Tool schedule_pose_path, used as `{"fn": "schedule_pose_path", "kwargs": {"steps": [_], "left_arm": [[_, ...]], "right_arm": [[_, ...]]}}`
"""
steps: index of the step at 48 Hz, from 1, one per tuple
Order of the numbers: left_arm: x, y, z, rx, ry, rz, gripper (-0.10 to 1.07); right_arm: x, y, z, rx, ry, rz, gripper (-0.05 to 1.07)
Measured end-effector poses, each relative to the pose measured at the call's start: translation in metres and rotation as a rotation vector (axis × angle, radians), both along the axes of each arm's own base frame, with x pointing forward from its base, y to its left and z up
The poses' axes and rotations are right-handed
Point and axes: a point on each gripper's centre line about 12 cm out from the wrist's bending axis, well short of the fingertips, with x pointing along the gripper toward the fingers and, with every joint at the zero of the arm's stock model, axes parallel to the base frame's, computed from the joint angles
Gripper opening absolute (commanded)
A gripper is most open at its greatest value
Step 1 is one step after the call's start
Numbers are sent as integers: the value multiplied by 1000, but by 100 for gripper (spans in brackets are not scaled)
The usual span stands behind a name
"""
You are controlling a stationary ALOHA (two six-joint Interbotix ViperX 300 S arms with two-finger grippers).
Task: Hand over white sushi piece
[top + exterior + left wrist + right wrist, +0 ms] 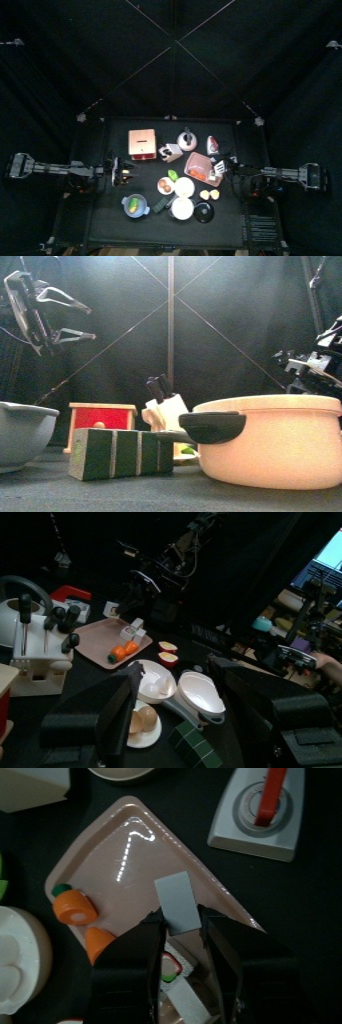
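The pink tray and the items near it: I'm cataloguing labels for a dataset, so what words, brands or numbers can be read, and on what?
No readable text in any view.
The pink tray is plain.
The white stand with a red handle shows no lettering.
The cream pot shows no brand.

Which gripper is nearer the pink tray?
Right. The right gripper hangs directly over the pink tray, beside the carrot pieces. The left gripper is raised high at the table's left side, away from it.

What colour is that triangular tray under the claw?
Pale pink tray, clearest in the right wrist view.
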Motion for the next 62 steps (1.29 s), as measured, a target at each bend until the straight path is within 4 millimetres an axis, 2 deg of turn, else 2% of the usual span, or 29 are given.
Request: {"fn": "schedule_pose_path", "kwargs": {"steps": [12, 23, 38, 47, 55, 62], "left_arm": [[6, 1, 8, 2, -17, 1, 91], [37, 0, 16, 27, 10, -21, 91], [91, -4, 0, 110, 110, -92, 92], [121, -5, -16, 132, 167, -121, 92], [138, -3, -28, 132, 201, -124, 97], [146, -4, -32, 139, 210, -134, 101]], "right_arm": [[29, 17, 18, -28, -160, 196, 60], [60, 33, 35, -93, -249, 410, 60], [106, 44, 44, -139, -260, 585, 60], [137, 59, 47, -195, -239, 722, 60], [158, 74, 43, -216, -218, 806, 60], [170, 74, 41, -214, -213, 810, 60]]}}
